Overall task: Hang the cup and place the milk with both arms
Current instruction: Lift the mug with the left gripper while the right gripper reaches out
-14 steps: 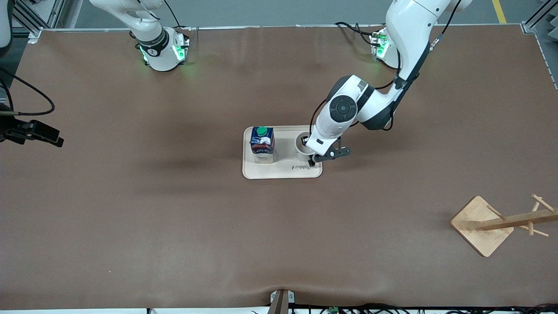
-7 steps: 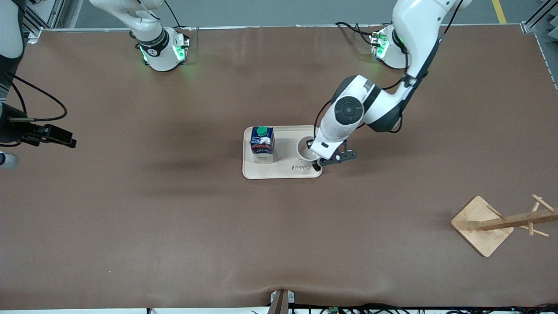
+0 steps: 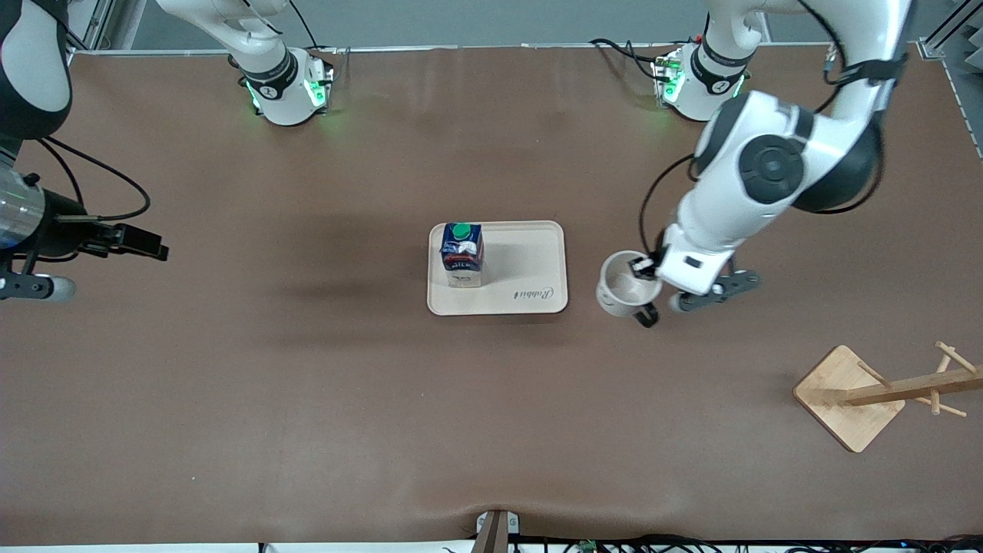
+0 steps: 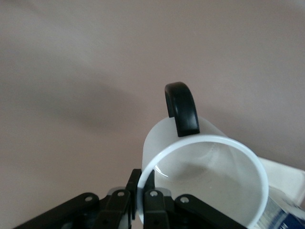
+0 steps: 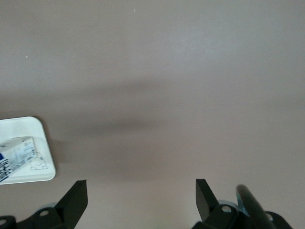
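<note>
- The left gripper is up over the bare table, just off the tray's edge toward the left arm's end, its fingers pinched tight on the rim of the cup.
- In the left wrist view the cup's wall sits clamped between the black fingers, its mouth facing the camera and its black loop handle pointing away from the gripper.
- The right gripper hangs over the table at the right arm's end, jaws spread wide, nothing between them; that arm is moving further in.
- The milk stands upright on the tray, at the tray's end toward the right arm: green round cap on top, dark blue sides, a red-and-white label whose lettering is too small to read.
- The tray is pale and rounded at the corners, with a cursive word printed along its nearer edge; it looks like "Rabbit".
- A wooden rack with pegs stands on a square base near the left arm's end, nearer the front camera than the tray.
- The table wears a brown matte cover, faintly wrinkled at its nearer edge; grey floor shows past the arms' green-lit bases.
</note>
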Controlling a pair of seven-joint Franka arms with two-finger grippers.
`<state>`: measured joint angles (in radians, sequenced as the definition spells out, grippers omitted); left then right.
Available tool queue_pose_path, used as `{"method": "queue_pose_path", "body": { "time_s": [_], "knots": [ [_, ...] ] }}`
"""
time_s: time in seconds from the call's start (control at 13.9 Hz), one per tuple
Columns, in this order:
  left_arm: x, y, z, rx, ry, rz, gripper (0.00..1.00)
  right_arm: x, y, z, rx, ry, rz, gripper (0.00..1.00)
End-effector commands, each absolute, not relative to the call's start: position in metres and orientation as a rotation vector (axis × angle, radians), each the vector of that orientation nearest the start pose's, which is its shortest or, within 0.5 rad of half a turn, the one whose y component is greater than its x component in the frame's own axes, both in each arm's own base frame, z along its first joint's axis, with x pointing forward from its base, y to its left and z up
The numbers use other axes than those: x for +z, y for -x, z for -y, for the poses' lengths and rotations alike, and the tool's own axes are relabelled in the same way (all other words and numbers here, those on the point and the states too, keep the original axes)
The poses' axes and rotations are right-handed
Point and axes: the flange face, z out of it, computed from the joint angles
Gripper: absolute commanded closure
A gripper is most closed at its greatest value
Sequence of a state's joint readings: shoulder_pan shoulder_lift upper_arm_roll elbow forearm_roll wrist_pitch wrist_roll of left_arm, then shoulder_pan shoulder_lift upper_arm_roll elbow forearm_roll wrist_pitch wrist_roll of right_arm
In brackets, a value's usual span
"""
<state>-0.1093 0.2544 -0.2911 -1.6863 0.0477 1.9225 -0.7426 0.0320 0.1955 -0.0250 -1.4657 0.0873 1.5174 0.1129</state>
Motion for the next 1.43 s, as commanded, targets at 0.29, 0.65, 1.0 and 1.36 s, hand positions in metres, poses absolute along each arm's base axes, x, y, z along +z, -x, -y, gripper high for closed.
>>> {"method": "queue_pose_path", "body": {
  "time_s": [0.29, 0.65, 1.0, 1.36],
  "knots": [
    [0.508, -0.613, 0.072, -0.055, 3.076, 0.241, 1.0, 0.53, -0.586, -0.105, 0.326, 2.996, -0.413, 0.0],
    [0.539, -0.615, -0.02, -0.097, 3.066, 0.01, 1.0, 0.496, -0.57, -0.192, 0.27, 3.009, -0.462, 0.0],
    [0.554, -0.615, -0.082, -0.122, 3.052, -0.144, 1.0, 0.474, -0.559, -0.213, 0.329, 2.956, -0.451, 0.0],
    [0.537, -0.625, -0.114, -0.114, 3.082, -0.117, 1.0, 0.429, -0.541, -0.255, 0.254, 2.889, -0.507, 0.0]
  ]
}}
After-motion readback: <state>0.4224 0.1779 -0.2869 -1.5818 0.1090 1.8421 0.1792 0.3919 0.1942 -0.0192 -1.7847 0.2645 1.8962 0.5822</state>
